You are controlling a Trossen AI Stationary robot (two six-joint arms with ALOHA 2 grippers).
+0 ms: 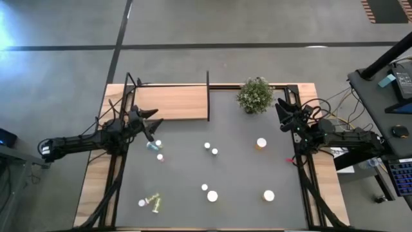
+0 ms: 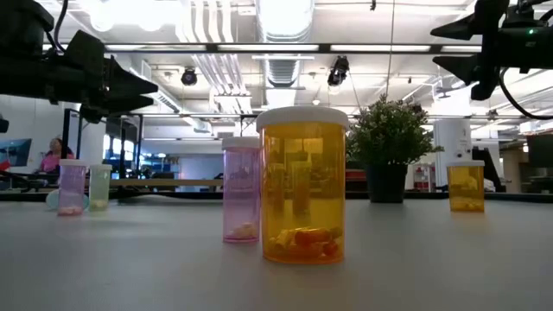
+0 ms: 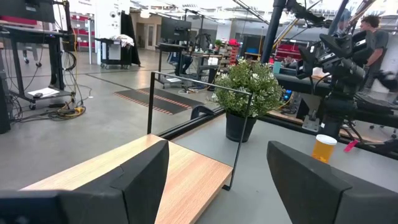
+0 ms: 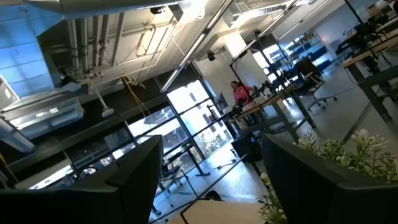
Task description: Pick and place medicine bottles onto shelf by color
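Left gripper (image 1: 154, 119) hangs at about ten o'clock, fingers spread, empty; right gripper (image 1: 280, 113) at two o'clock, seemingly parted too.

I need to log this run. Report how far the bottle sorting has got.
Done: nothing; the shelf board is bare. In hand: nothing; the left gripper is open and empty beside the shelf, the right gripper open near the potted plant. Left: every medicine bottle is on the table.
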